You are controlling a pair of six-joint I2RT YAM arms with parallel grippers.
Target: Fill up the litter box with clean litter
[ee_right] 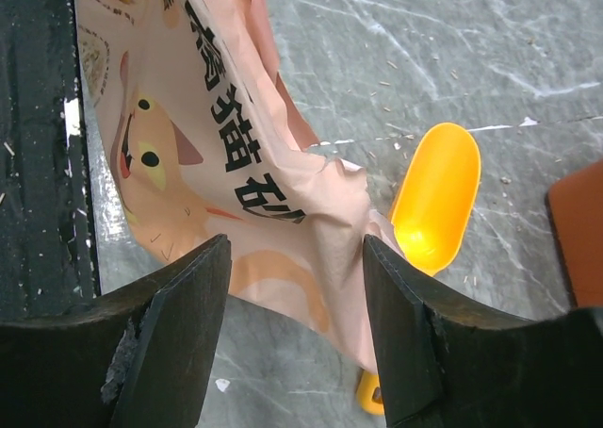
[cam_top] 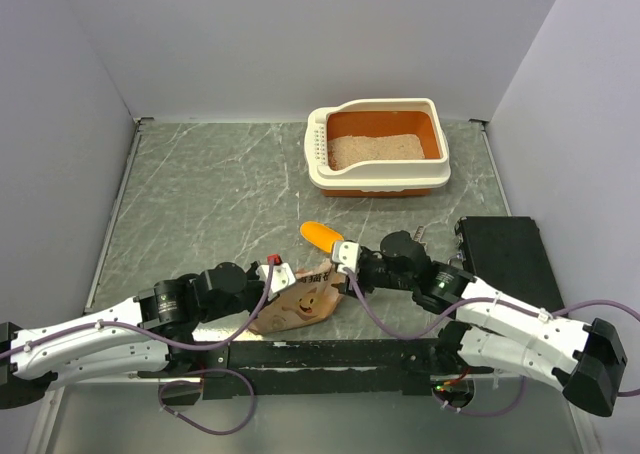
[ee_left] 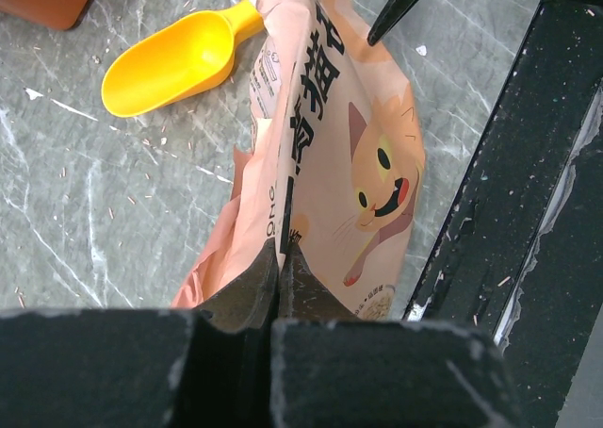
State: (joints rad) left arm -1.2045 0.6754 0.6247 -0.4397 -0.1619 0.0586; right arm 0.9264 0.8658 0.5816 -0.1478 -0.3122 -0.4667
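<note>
The litter box [cam_top: 378, 183] stands at the back of the table, cream outside, orange inside, with pale beige clean litter [cam_top: 373, 150] spread in it. A crinkled tan paper bag [cam_top: 303, 305] with a cat picture is held up near the front edge. My left gripper [ee_left: 281, 258] is shut on the bag's edge [ee_left: 320, 145]. My right gripper [ee_right: 297, 254] is open, its fingers either side of the bag's other end [ee_right: 217, 136] just above it. A yellow-orange scoop [cam_top: 322, 235] lies beside the bag; it also shows in the left wrist view [ee_left: 170, 62] and the right wrist view [ee_right: 435, 197].
A flat black box [cam_top: 503, 251] lies at the right. A black rail [cam_top: 330, 354] runs along the table's near edge, right beside the bag. White walls close in the left, back and right sides. Stray litter grains dot the grey marbled tabletop [cam_top: 210, 194].
</note>
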